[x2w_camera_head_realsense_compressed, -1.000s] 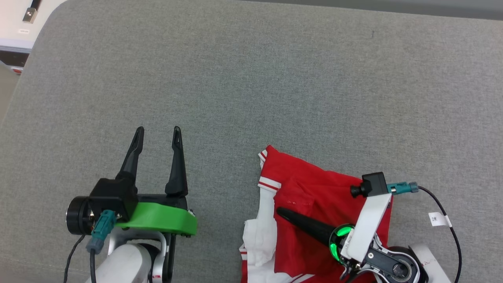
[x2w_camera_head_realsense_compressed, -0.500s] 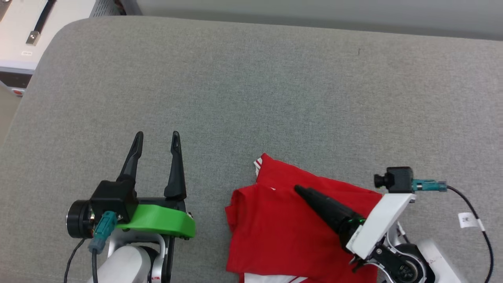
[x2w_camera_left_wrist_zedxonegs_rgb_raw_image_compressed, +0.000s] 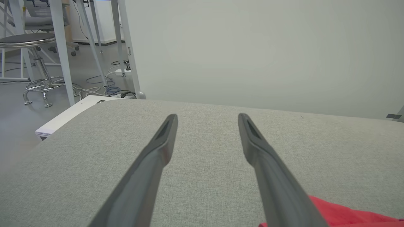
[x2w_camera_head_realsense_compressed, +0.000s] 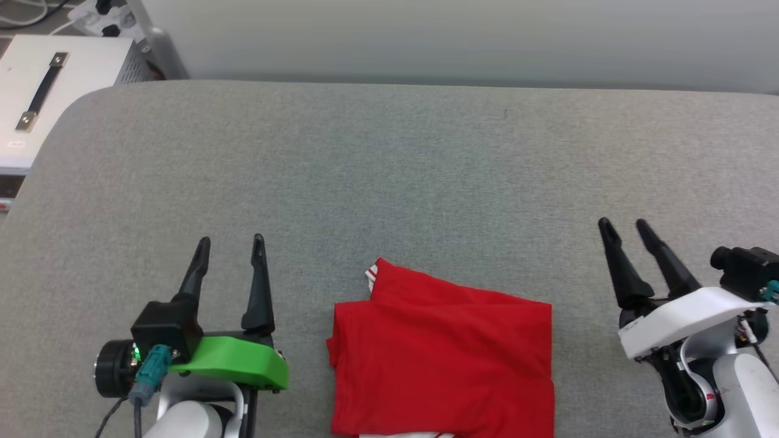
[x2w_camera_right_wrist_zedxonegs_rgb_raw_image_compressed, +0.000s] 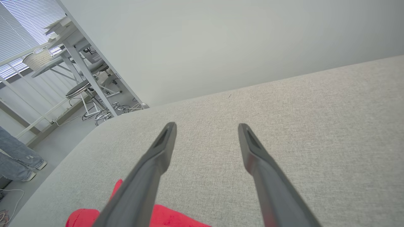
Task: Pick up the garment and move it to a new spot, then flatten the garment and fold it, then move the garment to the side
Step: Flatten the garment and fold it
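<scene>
On a grey cushion (x2w_camera_head_realsense_compressed: 389,170), the left gripper (x2w_camera_head_realsense_compressed: 231,239) hovers just left of the garment (x2w_camera_head_realsense_compressed: 444,359), its two dark fingers spread and holding nothing. Its wrist view looks out along the cushion to a pale wall, with a sliver of red cloth at the lower right.

At centre, near the front edge of the cushion, the garment lies as a compact red rectangle, plain side up. A bit of striped trim peeps out at its far left corner and a white strip shows along its near edge. Neither gripper touches it.

To the right, the right gripper (x2w_camera_head_realsense_compressed: 621,222) stands clear of the cloth, its jaws also wide apart and empty.

The folding looks done, which leaves the last step: moving the garment to the side. That calls for one gripper, or both, to come down onto an edge of the bundle and pinch through every layer. A grip on the top layer alone would likely pull the fold open as the garment is lifted or slid across the cushion.
</scene>
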Controlling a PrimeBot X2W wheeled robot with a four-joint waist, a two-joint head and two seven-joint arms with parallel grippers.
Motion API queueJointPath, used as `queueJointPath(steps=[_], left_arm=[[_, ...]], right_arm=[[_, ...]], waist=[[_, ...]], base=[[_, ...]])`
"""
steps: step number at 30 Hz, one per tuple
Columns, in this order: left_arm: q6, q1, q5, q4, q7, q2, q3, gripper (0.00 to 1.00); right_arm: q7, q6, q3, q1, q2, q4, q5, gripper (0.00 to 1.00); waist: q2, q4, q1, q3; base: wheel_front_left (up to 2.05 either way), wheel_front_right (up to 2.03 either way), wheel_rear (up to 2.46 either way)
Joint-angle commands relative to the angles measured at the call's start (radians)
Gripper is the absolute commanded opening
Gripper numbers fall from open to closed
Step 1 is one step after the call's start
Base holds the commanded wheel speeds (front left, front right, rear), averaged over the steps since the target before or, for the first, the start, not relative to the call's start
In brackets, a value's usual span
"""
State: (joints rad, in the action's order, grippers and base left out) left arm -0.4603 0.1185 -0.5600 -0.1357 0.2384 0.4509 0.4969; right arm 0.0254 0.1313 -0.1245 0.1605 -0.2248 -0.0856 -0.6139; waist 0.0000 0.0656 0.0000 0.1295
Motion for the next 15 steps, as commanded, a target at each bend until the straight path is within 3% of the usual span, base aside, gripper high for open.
queueJointPath(steps=[1,7,15], left_arm=[[0.003,-0.010,-0.006,0.002,0.010,0.014,-0.013,1.00],[-0.004,-0.034,-0.003,0.006,0.014,0.030,-0.033,1.00],[0.004,-0.097,-0.014,0.041,0.019,0.014,-0.040,1.00]], right_arm=[[0.022,-0.001,0.021,0.000,0.008,0.009,0.049,1.00],[0.054,-0.001,0.088,-0.044,0.022,0.065,0.234,1.00],[0.025,-0.001,0.103,-0.140,0.044,0.154,0.337,1.00]], waist=[[0.0000,-0.032,0.0000,-0.027],[0.0000,-0.061,0.0000,-0.060],[0.0000,-0.091,0.0000,-0.116]], base=[[0.00,0.00,0.00],[0.00,0.00,0.00],[0.00,0.00,0.00]])
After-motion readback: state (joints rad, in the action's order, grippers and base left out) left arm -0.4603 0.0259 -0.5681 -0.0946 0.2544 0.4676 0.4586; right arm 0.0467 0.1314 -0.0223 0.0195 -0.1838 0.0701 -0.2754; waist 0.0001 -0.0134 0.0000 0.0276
